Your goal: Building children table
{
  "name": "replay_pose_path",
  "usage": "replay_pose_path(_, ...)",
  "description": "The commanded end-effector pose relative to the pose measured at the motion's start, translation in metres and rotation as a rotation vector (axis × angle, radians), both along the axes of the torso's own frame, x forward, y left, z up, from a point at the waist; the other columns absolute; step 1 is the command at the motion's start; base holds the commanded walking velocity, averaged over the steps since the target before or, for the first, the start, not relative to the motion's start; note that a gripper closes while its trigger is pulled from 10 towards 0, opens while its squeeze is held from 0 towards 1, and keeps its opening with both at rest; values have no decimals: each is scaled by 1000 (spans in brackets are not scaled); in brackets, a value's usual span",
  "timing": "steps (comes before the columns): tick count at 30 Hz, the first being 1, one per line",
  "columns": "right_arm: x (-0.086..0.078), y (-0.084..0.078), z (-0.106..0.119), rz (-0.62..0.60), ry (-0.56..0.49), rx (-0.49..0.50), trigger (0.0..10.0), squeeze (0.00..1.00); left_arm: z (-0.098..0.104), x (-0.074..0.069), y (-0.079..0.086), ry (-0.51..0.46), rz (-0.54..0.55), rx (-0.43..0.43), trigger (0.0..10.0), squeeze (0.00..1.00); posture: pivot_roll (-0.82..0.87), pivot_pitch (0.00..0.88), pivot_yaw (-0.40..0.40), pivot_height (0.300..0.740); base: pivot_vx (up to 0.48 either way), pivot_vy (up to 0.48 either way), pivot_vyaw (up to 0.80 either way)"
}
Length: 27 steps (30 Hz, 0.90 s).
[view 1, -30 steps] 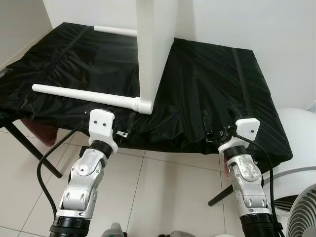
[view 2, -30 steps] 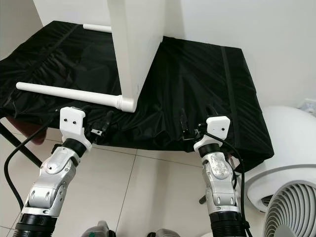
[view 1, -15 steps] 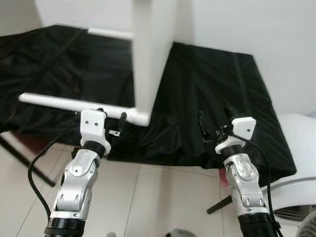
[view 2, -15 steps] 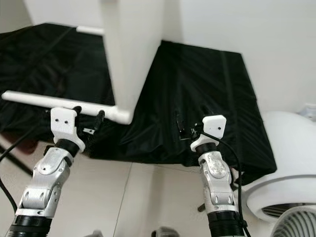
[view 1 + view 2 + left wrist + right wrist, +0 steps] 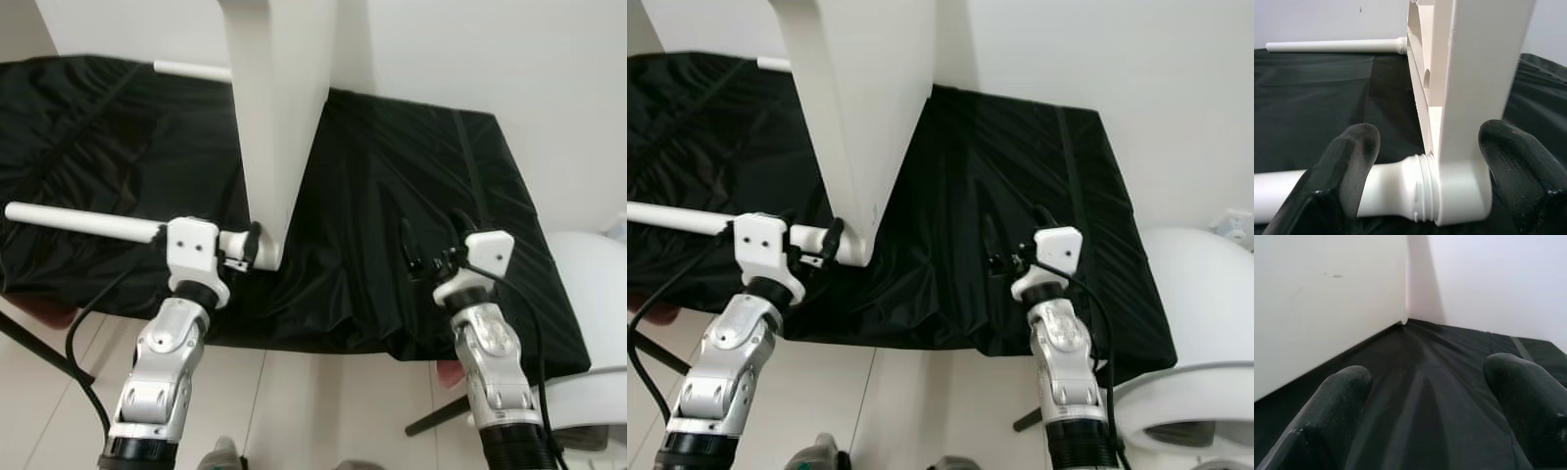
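From the head, the left gripper (image 5: 250,247) spreads wide around the near leg's (image 5: 83,222) threaded joint with the white tabletop (image 5: 279,108) standing on edge, a far leg (image 5: 1334,46) already attached; the right gripper (image 5: 1425,406) gapes over black cloth (image 5: 1449,357), holding nothing.

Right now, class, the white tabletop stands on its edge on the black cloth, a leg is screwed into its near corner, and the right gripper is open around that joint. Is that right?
Not quite: it is the left gripper, not the right, that is open around the joint where the leg meets the tabletop on the black cloth. The left wrist view shows this. The right gripper is open over bare cloth.
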State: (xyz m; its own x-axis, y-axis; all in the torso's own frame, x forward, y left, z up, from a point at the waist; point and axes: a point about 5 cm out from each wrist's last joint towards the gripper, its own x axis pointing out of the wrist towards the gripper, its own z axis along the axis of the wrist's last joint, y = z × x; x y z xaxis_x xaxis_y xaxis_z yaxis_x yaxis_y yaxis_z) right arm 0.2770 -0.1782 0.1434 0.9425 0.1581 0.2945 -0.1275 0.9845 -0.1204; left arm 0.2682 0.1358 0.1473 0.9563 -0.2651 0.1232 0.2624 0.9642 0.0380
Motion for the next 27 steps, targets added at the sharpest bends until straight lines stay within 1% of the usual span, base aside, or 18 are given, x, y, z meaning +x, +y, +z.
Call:
replay_pose_path(1, -1, -1, -2, 4, 13, 1, 10000, 0, 1, -2, 0, 3, 4, 1, 10000, 0, -9, 41, -58, 740, 0, 0, 0)
replay_pose_path(6, -2, 0, -2, 10, 18, 1, 10000, 0, 2, -5, 0, -2, -12, 10, 10000, 0, -11, 49, -58, 740, 0, 0, 0)
replay_pose_path(8, -3, 1, -3, 13, 21, 2, 10000, 0, 6, -8, -6, -21, -69, 33, 10000, 0, -10, 53, -56, 740, 0, 0, 0)
replay_pose_path(11, -4, 2, -4, 20, 26, 5, 10000, 0, 14, -12, -18, -67, -182, 65, 10000, 0, -7, 57, -51, 740, 0, 0, 0)
replay_pose_path(15, -4, 3, -4, 20, 27, 11, 10000, 0, 18, -10, -21, -92, -205, 90, 10000, 0, -6, 60, -50, 740, 0, 0, 0)
replay_pose_path(16, -4, 4, -4, 21, 28, 14, 10000, 0, 21, -6, -23, -109, -220, 121, 10000, 0, -6, 63, -47, 740, 0, 0, 0)
replay_pose_path(20, -5, 5, -5, 22, 30, 15, 10000, 0, 26, 2, -24, -127, -225, 132, 10000, 0, -8, 67, -42, 740, 0, 0, 0)
replay_pose_path(22, -5, 6, -5, 20, 30, 17, 10000, 0, 32, 10, -22, -146, -205, 143, 10000, 0, -14, 68, -38, 740, 0, 0, 0)
replay_pose_path(24, -5, 6, -5, 17, 30, 19, 10000, 0, 36, 16, -19, -153, -181, 143, 10000, 0, -17, 67, -37, 740, 0, 0, 0)
replay_pose_path(25, -5, 6, -5, 17, 30, 19, 10000, 0, 36, 16, -19, -153, -181, 143, 10000, 0, -17, 67, -37, 740, 0, 0, 0)
replay_pose_path(27, -6, 6, -5, 12, 29, 22, 10000, 0, 40, 23, -15, -153, -153, 149, 10000, 0, -22, 66, -34, 740, 0, 0, 0)
